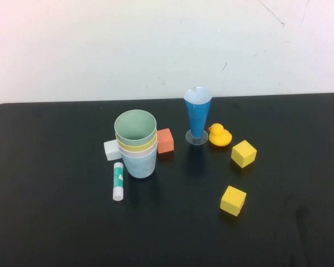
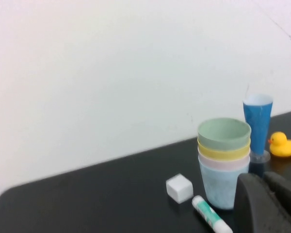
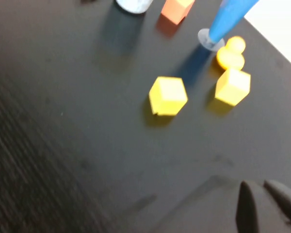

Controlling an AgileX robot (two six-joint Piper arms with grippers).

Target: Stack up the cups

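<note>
The four cups (image 1: 136,144) stand nested in one upright stack left of centre on the black table (image 1: 55,211), pale green on top, then yellow, pink and light blue. The right wrist view shows a gap between the orange block (image 1: 165,140) and the stack. The left wrist view shows the left gripper (image 2: 269,204) closed and empty, near the glue stick (image 2: 211,214). The right gripper (image 3: 266,206), closed and empty, hovers near two yellow cubes (image 3: 168,95).

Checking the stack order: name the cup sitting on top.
The pale green cup, its open rim uppermost; yellow, pink and light blue show only as bands beneath it.
</note>
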